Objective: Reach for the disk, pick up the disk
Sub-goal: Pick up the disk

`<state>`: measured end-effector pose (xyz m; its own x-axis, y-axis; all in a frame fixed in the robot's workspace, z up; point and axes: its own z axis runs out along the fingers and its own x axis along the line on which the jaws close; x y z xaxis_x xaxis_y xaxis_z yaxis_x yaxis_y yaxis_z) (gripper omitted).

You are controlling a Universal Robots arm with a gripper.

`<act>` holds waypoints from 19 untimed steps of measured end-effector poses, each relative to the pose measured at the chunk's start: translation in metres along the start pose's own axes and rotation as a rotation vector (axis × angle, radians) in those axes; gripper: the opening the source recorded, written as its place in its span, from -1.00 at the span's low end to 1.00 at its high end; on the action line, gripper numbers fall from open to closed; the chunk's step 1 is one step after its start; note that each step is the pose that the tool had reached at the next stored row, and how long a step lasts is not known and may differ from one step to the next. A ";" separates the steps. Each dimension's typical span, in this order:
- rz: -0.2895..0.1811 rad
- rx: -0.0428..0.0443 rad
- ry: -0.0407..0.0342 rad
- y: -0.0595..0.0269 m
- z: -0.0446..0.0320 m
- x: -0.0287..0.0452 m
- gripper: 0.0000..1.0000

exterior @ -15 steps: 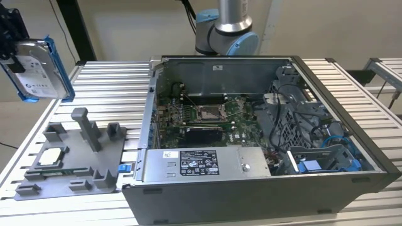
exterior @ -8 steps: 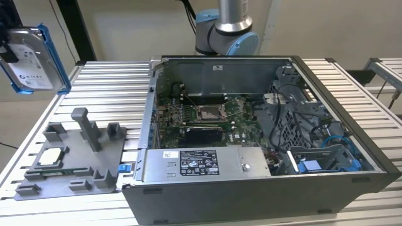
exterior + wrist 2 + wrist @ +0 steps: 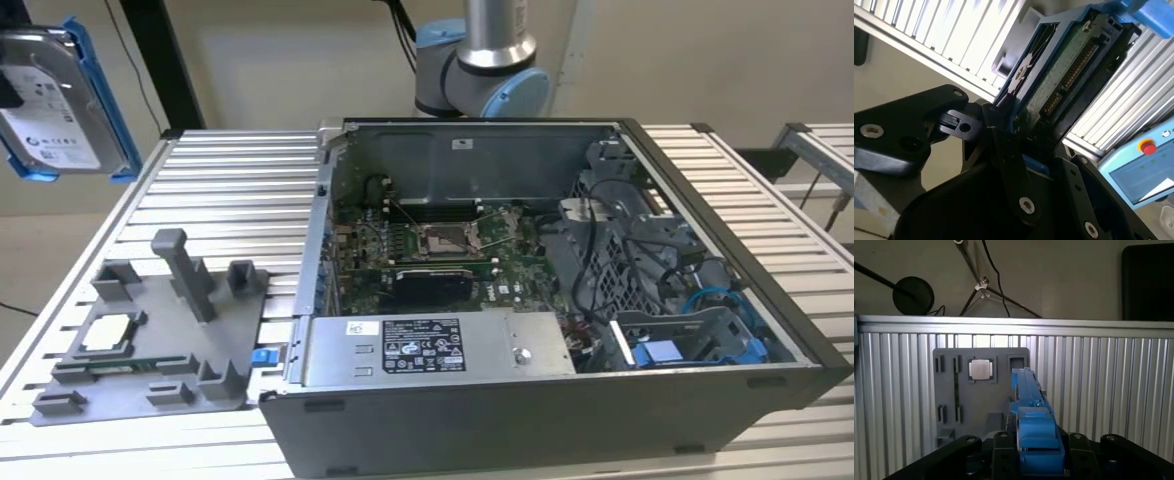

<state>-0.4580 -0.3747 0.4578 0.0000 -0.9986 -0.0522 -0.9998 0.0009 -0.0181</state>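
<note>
At upper left of the exterior view, the disk hung clear of the table, claw clamped on its blue-railed edge; you needed a steady, level grip.

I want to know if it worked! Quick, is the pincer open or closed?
Pincer: closed, holding the disk.

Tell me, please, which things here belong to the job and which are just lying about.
Job: disk, held off the table by the gripper.
Lying about: computer case, grey tray, CPU chip.
</note>
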 end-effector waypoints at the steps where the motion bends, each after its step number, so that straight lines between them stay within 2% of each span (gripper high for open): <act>1: 0.000 0.0000 0.0000 0.0000 -0.0027 -0.0001 -1.00; 7: 0.000 -0.0001 0.0001 -0.0001 -0.0100 -0.0006 -1.00; 19: 0.000 -0.0001 0.0000 -0.0002 -0.0105 -0.0006 -1.00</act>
<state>-0.4580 -0.3747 0.4683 -0.0001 -0.9986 -0.0521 -0.9998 0.0011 -0.0180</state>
